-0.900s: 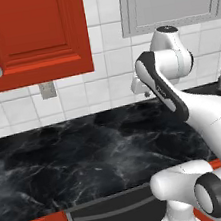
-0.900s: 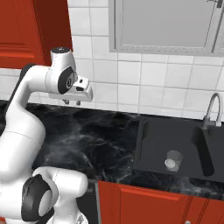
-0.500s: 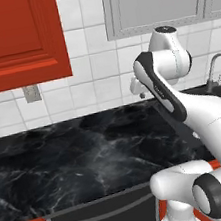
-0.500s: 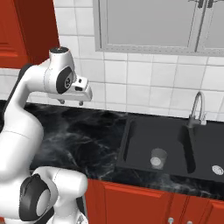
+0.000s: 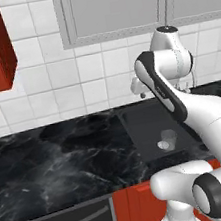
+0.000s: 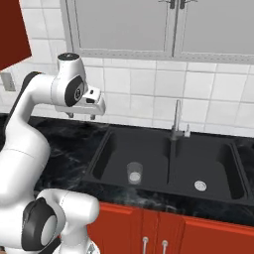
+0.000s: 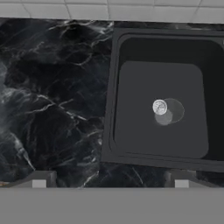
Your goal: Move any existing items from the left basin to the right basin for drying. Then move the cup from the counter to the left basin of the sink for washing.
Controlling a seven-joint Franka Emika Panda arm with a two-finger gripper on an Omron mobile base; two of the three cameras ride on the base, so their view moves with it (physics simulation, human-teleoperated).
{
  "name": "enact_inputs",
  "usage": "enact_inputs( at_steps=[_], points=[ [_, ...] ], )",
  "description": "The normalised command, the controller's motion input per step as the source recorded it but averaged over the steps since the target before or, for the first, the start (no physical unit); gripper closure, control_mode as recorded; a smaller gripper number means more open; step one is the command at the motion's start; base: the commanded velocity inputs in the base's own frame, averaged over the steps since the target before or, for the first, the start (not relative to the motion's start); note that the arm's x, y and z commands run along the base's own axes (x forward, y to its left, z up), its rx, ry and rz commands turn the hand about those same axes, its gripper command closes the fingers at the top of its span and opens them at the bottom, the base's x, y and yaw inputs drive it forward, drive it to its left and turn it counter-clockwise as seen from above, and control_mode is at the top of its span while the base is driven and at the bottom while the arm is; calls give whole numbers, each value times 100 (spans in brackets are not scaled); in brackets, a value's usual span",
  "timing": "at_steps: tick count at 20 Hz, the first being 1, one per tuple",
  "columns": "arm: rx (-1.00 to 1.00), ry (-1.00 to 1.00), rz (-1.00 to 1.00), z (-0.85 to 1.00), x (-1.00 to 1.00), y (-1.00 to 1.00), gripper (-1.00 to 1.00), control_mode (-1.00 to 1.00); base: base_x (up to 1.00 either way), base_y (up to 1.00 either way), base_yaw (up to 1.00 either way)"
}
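From the left base view, I see my gripper [image 5: 138,89] raised high over the back edge of the counter [image 5: 55,162], holding nothing. The glass tumbler [image 5: 168,139] stands upright in the left basin [image 5: 143,127], where I judge it waits to be lifted across for drying. White wall tiles and a grey cabinet sit behind; a red cabinet hangs at the left.

From the right base view, the matte black sink [image 6: 168,186] shows both bowls. The tumbler [image 6: 134,172] stands near the front of the left basin [image 6: 114,158], well apart from my gripper [image 6: 82,114] up above. The right basin [image 6: 208,166] holds only its silver drain, past the chrome tap [image 6: 176,120].

From the hand view, I look straight down. My two fingertips [image 7: 39,180] stand wide apart with bare counter [image 7: 52,96] between them. The tumbler [image 7: 161,107] sits inside the left basin [image 7: 144,140], so I judge the reach has not begun.
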Motion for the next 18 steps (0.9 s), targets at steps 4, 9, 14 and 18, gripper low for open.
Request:
enact_inputs(
  at_steps=[4,9,14,18],
  points=[
    [0,0,0,0,0,0,-100,100,-9,-69,0],
    [0,0,0,0,0,0,-100,100,-1,-66,0],
    [0,0,0,0,0,0,-100,100,0,-67,0],
    [0,0,0,0,0,0,-100,100,0,-66,0]
  ],
)
